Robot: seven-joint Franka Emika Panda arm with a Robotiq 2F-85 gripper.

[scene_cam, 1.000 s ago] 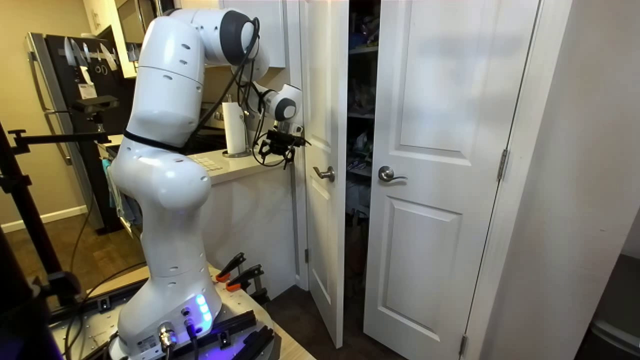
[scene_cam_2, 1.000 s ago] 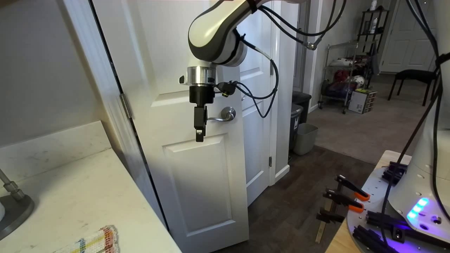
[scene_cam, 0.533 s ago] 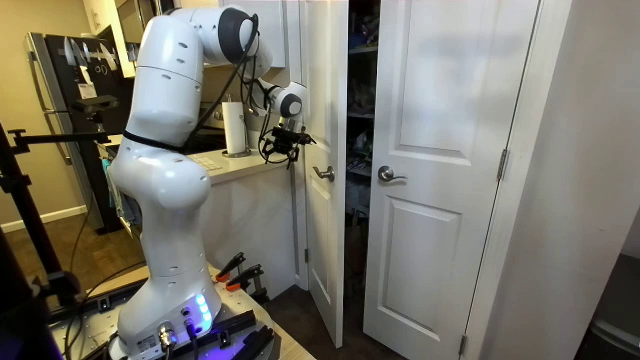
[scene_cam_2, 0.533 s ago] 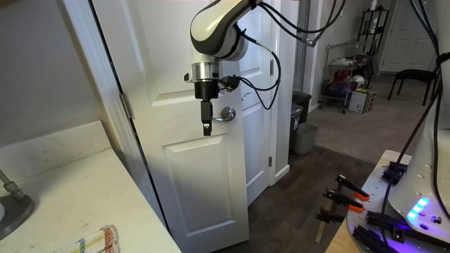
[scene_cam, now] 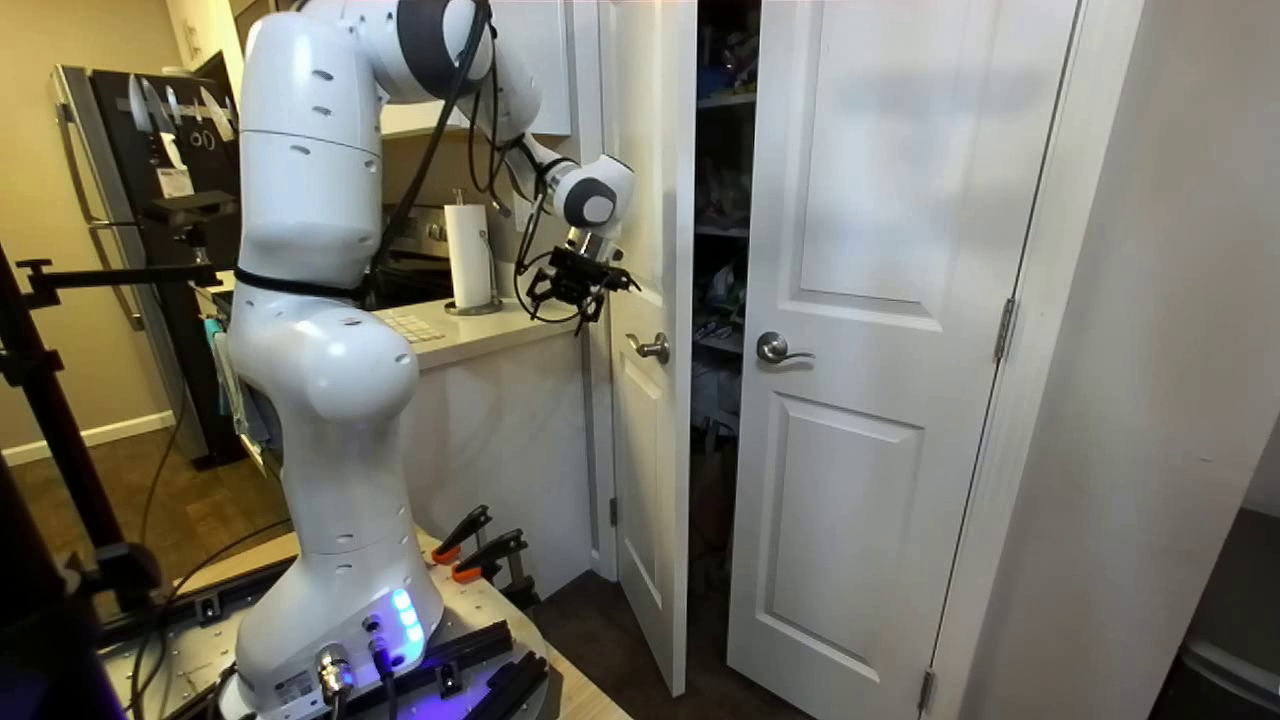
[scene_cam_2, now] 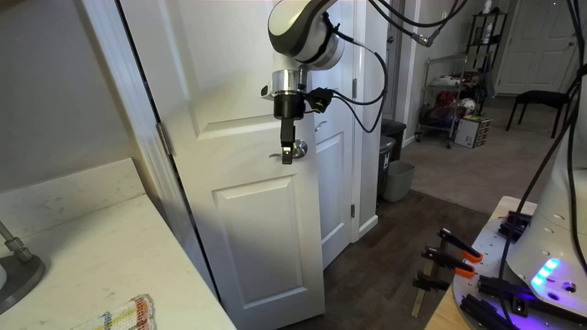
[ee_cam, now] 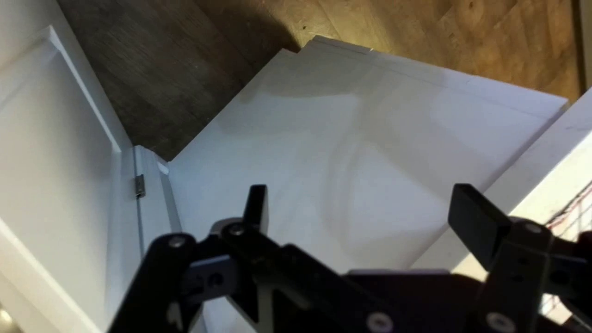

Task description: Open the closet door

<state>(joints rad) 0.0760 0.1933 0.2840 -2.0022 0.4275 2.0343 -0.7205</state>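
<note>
While the closet door [scene_cam_2: 259, 224] stands ajar, the tool [ee_cam: 363, 208] gapes wide near it.

No word, number or brand can be read with certainty. In an exterior view, a small label [scene_cam: 294, 688] stands low on the white robot base [scene_cam: 335, 600], its lines too tiny to make out; a pale paper [scene_cam: 175, 182] hangs on the dark side of the refrigerator [scene_cam: 140, 195], any print on it too small to read. In an exterior view, a dark bin [scene_cam_2: 382, 171] carries a white mark [scene_cam_2: 386, 159] (a letter or an emblem, I cannot tell which).
</note>
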